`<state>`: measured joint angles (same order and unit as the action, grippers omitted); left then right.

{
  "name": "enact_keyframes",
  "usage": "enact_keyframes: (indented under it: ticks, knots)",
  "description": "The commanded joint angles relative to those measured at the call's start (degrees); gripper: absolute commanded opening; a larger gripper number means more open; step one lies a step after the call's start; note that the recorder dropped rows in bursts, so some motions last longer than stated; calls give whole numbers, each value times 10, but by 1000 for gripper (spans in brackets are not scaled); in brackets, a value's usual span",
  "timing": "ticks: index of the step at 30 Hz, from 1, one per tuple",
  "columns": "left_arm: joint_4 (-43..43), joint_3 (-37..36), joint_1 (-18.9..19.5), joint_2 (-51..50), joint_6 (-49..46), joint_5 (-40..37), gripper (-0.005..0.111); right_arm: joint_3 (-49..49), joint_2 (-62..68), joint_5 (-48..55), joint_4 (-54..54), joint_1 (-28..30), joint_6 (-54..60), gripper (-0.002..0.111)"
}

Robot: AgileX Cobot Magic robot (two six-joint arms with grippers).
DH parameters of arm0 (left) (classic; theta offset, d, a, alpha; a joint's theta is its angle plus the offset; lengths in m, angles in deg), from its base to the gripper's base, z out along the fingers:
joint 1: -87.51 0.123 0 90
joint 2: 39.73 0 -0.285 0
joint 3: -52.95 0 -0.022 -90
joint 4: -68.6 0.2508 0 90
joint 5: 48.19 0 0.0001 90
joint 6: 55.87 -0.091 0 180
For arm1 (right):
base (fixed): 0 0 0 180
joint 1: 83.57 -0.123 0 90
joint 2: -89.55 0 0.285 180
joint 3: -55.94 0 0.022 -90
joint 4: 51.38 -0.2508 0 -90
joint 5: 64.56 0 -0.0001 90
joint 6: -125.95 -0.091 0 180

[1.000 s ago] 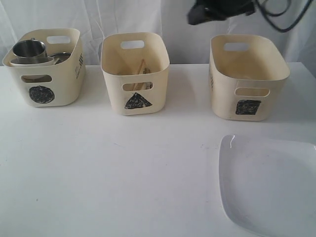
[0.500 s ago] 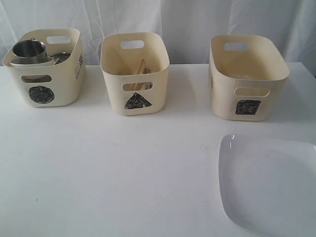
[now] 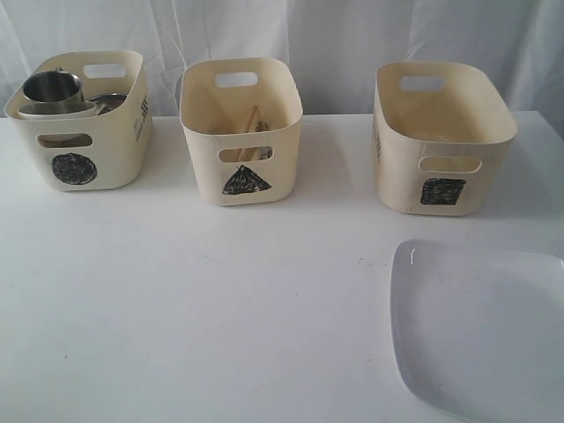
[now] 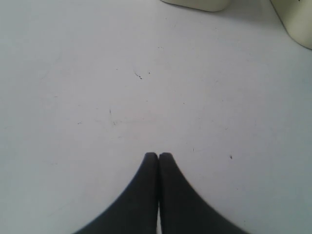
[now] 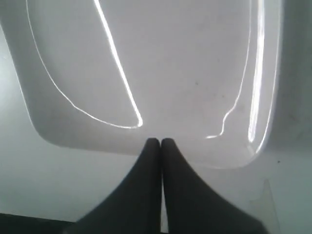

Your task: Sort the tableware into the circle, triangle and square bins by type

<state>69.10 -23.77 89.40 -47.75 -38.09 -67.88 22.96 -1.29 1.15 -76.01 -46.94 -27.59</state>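
- cream circle bin (image 3: 110,150) holds a steel mug (image 3: 53,88); triangle bin (image 3: 201,167) holds wooden chopsticks (image 3: 254,119).
- white rounded-square plate (image 3: 480,326) lies on the table (image 3: 220,291).
- left gripper (image 4: 158,156), right gripper (image 5: 161,141): jaws pressed together, empty.

Exterior: raised, facing bins (image 3: 203,167) along desk (image 3: 220,308) far edge. Wrist views: close, downward; right shares plate (image 5: 156,63) with exterior.

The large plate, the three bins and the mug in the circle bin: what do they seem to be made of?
Plate: white and glossy, perhaps glazed ceramic or melamine; bright light streaks run across it.
Circle bin, triangle bin, square bin: cream, matte, likely moulded plastic; rounded corners, cut-out handles.
Mug: shiny grey metal, probably steel; mirror-like reflections.
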Motion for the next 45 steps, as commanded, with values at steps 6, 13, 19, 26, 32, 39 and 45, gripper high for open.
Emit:
enact_keyframes:
  ticks: [6,13,19,26,32,39,45]
  knots:
    - [0,-5,-6,2,0,-26,0,-37,-1,30,9,5,7,37]
    - [0,-5,-6,2,0,-26,0,-37,22,43,127,5,-174,56]
    - [0,-5,-6,2,0,-26,0,-37,91,-4,123,5,-163,55]
    - [0,-5,-6,2,0,-26,0,-37,149,-69,27,5,-58,55]
    - [0,-5,-6,2,0,-26,0,-53,171,-115,-56,5,23,51]
    - [0,-5,-6,2,0,-26,0,-76,182,-204,-81,5,35,35]
    - [0,-5,-6,2,0,-26,0,-77,182,-228,-80,5,69,10]
